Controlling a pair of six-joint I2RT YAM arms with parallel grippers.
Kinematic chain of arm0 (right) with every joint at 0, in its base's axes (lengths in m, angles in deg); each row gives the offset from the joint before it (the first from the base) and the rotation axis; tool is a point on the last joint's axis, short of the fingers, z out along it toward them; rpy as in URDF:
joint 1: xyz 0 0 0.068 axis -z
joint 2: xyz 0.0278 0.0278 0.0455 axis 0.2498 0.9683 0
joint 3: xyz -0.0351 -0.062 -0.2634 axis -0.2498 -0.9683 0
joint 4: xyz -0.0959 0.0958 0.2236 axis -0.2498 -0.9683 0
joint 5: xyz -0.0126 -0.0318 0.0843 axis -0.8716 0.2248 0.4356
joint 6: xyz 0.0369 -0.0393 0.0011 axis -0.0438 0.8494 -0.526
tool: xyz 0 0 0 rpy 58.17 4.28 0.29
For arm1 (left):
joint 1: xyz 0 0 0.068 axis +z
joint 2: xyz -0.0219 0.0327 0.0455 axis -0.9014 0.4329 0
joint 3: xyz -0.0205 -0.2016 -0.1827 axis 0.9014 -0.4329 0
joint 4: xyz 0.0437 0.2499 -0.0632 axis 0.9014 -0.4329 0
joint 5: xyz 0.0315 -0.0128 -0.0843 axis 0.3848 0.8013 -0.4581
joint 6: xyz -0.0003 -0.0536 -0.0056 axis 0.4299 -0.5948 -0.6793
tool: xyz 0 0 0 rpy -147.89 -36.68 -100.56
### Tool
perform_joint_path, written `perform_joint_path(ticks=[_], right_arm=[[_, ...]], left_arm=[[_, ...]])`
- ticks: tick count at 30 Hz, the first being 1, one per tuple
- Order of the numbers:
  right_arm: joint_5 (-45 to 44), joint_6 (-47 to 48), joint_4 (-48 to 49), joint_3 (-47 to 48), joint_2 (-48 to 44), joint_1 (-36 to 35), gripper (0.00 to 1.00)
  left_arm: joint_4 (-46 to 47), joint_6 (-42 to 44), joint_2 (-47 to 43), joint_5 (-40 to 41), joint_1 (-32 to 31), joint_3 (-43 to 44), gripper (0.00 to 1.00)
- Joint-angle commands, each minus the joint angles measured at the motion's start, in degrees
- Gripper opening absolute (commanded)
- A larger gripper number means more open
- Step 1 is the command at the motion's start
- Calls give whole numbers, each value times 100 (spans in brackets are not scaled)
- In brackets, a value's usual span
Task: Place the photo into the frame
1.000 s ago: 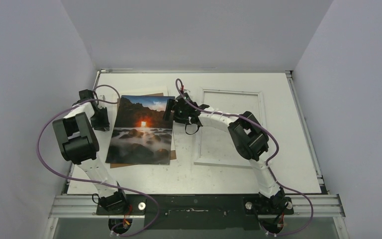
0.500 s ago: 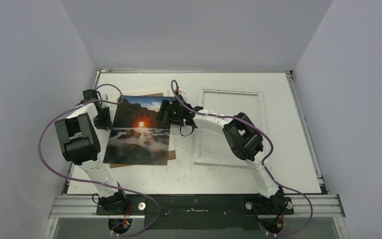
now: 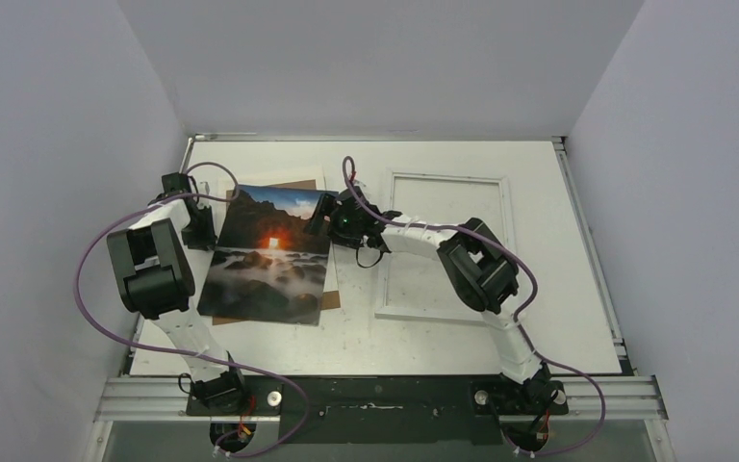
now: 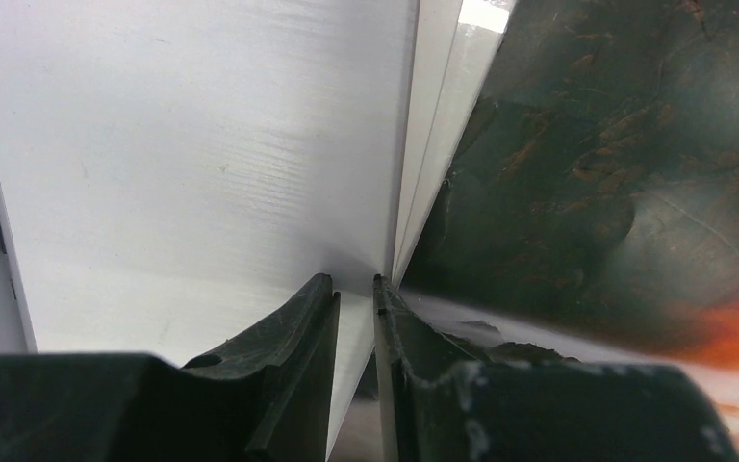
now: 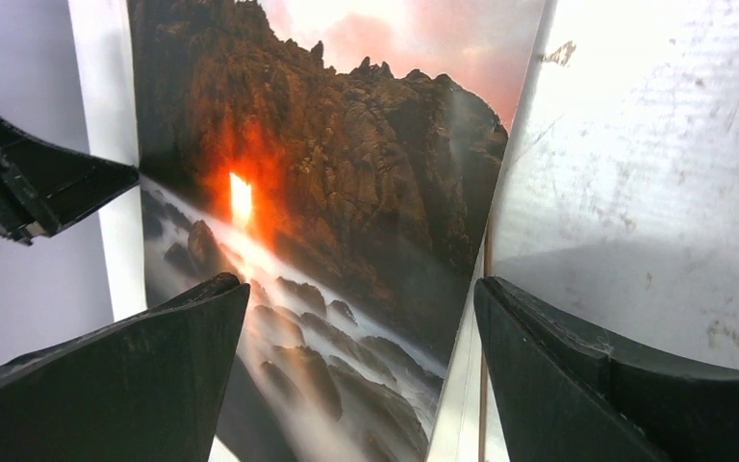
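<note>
The photo [image 3: 267, 255], a sunset over dark rocks and misty water, lies left of centre on the table. My left gripper [image 3: 204, 231] is at its left edge. In the left wrist view its jaws [image 4: 356, 281] stand almost together, with the thin white edge of the sheet between them and the photo [image 4: 616, 173] spreading to the right. My right gripper [image 3: 323, 214] is open and straddles the photo's upper right edge. The photo [image 5: 346, 173] fills the gap between its fingers [image 5: 361, 281]. The white frame [image 3: 447, 177] lies flat to the right, under the right arm.
A brown board [image 3: 333, 296] sticks out from under the photo at its right and top. White walls close the table on the left, back and right. A metal rail [image 3: 375, 397] holding both arm bases runs along the near edge.
The photo's lower end has swung a little to the left. The right gripper has shifted left over the photo's right edge. The left gripper has stayed at the left edge and narrowed slightly.
</note>
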Motion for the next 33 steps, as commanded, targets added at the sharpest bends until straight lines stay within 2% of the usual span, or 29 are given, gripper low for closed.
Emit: perform_joint_path(ticks=[1, 10, 19, 26, 33], right_arm=[[620, -370, 1056, -208, -757, -139, 90], [909, -469, 1872, -675, -1159, -174, 90], [1504, -1322, 3698, -1430, -761, -165, 90], [1498, -1136, 3359, -1484, -713, -142, 90], [1682, -1366, 3767, -1598, -650, -120, 90]], left_arm=[[-177, -116, -35, -327, -155, -194, 20], [-157, -72, -66, -299, -155, -223, 19], [-172, -63, -119, -327, -155, -208, 18], [-199, -63, -224, -358, -155, -207, 18], [-208, -46, -244, -351, -155, -216, 18]])
